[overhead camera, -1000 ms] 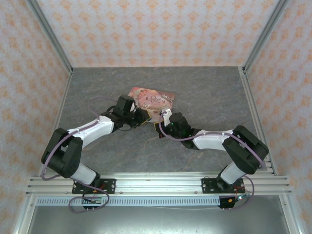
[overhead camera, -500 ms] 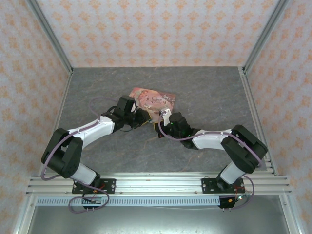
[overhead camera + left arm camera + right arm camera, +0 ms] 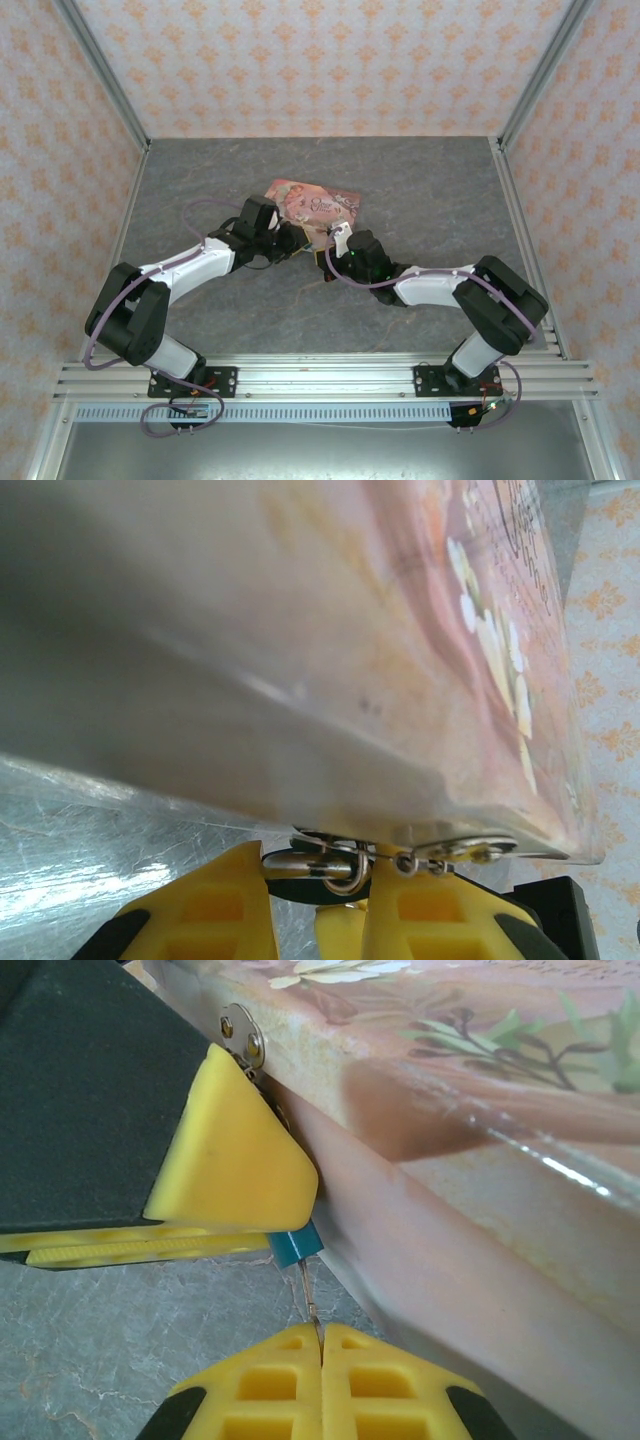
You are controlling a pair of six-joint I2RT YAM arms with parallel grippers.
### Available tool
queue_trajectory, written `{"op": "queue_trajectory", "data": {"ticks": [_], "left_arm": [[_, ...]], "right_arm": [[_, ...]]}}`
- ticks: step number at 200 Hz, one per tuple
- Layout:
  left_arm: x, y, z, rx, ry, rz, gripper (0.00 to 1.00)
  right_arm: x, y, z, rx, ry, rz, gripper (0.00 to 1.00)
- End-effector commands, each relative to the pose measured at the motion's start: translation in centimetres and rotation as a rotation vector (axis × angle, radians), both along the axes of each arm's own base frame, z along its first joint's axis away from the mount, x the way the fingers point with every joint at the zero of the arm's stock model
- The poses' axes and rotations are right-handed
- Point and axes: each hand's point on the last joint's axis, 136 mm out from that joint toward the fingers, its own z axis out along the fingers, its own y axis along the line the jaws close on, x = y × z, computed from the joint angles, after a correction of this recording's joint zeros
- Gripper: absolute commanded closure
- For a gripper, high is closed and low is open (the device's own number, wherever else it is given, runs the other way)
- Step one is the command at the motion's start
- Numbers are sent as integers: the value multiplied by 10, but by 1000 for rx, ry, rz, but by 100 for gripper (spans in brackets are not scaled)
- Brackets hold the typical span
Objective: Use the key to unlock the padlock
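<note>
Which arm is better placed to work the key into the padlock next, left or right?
Right, probably. The right fingers are shut on the key, whose tip meets the padlock. The left fingers grip the padlock beside the tin, so they suit steadying it.

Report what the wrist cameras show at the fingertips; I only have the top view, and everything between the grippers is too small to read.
Observer: In the right wrist view the right gripper is shut on the key, a thin sliver that runs up to the blue padlock.
Operator: Confirm who holds the padlock.
Observer: The left gripper does. One yellow finger covers most of it, with the blue body poking out beneath.
Operator: Check the shackle.
Observer: In the left wrist view the silvery shackle sits between the fingers, right under the tin edge. I cannot tell whether it has opened.
</note>
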Motion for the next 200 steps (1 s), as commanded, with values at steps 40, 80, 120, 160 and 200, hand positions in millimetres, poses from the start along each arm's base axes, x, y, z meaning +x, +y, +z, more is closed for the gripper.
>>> {"op": "queue_trajectory", "data": {"ticks": [40,80,120,160,200], "left_arm": [[0,-18,32,-91,-36,-28,100],[-1,-21,36,-114,-35,-35,100],[-3,-22,40,-126,-33,-41,100],[-6,-22,40,-129,-26,-50,100],[-5,-23,41,-129,-24,-49,100]], "right_arm": [[15,17,52,145,-141,-3,100],[24,21,64,159,-176,6,100],[32,21,72,178,-201,26,100],[38,18,80,200,-229,48,100],[38,15,77,190,-226,69,100]]}}
